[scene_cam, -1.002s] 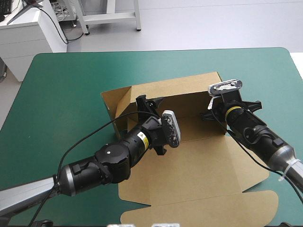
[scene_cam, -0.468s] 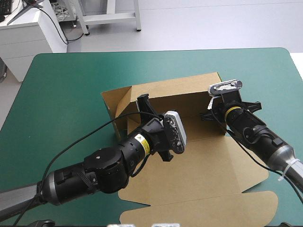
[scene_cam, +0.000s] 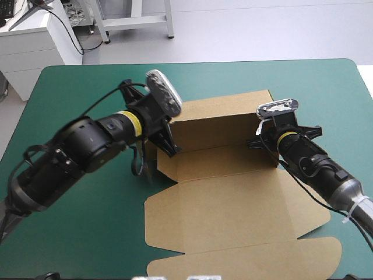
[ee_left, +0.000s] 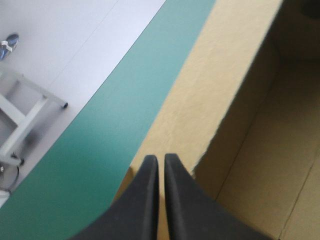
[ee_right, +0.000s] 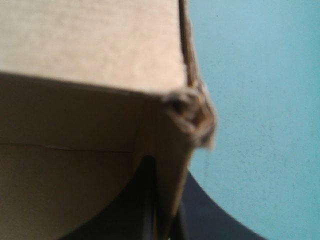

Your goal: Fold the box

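Pinching the right-end wall of the half-raised brown cardboard box [scene_cam: 233,198] mid-table, the right gripper [ee_right: 161,200] steadies that corner. The left gripper [ee_left: 160,159], black fingers closed together, hangs at its left corner, likely to tuck.

1. The table [scene_cam: 70,99] fills most of the high view. Its far edge runs across the upper part of the frame, with rounded corners at upper left and upper right.
2. Its teal-green cover [scene_cam: 87,221] lies bare and smooth over the left side of the frame, along the top, and in a narrower strip down the right.
3. The left wrist view shows the cover as a slanted band; the right wrist view shows it as a plain field.
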`<move>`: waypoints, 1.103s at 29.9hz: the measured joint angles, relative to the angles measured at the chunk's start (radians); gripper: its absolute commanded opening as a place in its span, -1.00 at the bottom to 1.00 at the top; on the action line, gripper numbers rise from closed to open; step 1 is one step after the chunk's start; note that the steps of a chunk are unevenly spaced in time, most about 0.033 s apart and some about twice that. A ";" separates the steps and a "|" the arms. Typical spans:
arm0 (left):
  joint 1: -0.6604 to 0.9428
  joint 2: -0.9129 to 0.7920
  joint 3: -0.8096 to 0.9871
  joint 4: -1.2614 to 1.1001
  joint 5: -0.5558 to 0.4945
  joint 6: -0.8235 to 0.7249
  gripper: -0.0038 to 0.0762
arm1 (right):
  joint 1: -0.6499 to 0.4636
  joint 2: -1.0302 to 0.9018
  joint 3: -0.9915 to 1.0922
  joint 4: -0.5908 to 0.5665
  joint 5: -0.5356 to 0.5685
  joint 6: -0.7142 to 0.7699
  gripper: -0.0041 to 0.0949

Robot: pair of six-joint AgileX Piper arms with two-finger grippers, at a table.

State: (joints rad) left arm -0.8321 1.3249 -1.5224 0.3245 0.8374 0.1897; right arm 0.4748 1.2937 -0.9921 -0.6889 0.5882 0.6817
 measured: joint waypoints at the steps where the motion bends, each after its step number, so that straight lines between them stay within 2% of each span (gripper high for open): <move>1: 0.046 -0.011 -0.005 -0.033 0.012 0.000 -0.86 | 0.000 0.000 0.000 0.000 0.001 0.000 -0.96; 6: 0.243 -0.092 -0.009 -0.137 0.051 -0.001 -0.89 | 0.000 0.000 0.000 0.000 0.003 0.000 -0.96; 12: 0.370 -0.213 0.015 -0.150 0.113 -0.049 -0.93 | 0.000 0.000 0.000 0.000 0.003 0.000 -0.96; 18: 0.379 -0.351 0.184 -0.150 0.136 -0.099 -0.93 | 0.000 0.000 0.000 0.001 0.005 0.000 -0.96; 26: 0.380 -0.517 0.440 -0.002 0.152 -0.243 -0.93 | 0.000 0.000 0.000 0.008 0.013 0.000 -0.96; 33: 0.380 -0.562 0.536 0.038 0.163 -0.256 -0.93 | 0.000 -0.003 -0.010 0.054 0.035 -0.039 -0.96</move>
State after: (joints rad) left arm -0.4521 0.7629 -0.9863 0.3622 1.0005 -0.0659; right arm 0.4748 1.2907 -1.0017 -0.6350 0.6231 0.6423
